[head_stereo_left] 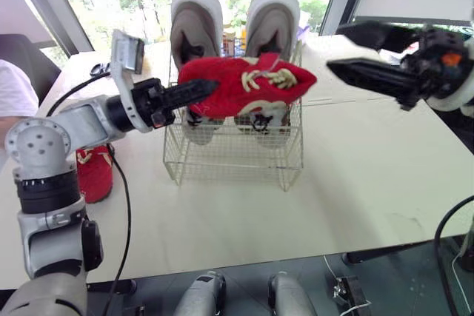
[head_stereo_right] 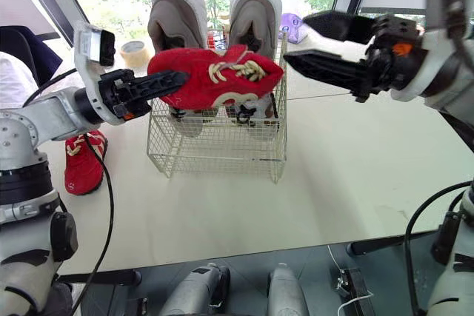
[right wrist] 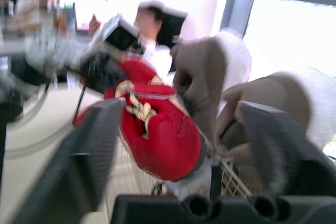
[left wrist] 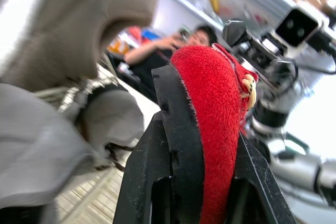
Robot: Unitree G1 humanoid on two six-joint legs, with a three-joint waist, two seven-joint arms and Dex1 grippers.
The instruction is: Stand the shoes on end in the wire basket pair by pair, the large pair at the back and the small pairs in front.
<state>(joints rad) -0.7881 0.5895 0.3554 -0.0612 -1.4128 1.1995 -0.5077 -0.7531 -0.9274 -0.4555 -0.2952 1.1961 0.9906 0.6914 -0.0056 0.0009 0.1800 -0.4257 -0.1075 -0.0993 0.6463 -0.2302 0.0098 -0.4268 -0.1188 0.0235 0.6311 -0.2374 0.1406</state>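
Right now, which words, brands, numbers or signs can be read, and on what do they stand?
None can be read.
Red shoe in the left gripper: no lettering shows.
Grey shoes in the wire basket: no lettering shows.
Right gripper, open: no readable marking.

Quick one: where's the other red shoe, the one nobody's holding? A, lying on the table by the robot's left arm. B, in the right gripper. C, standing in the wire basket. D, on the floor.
A: the second red shoe lies on the table left of the wire basket, while the left gripper holds the first red shoe and the right gripper is open and empty.
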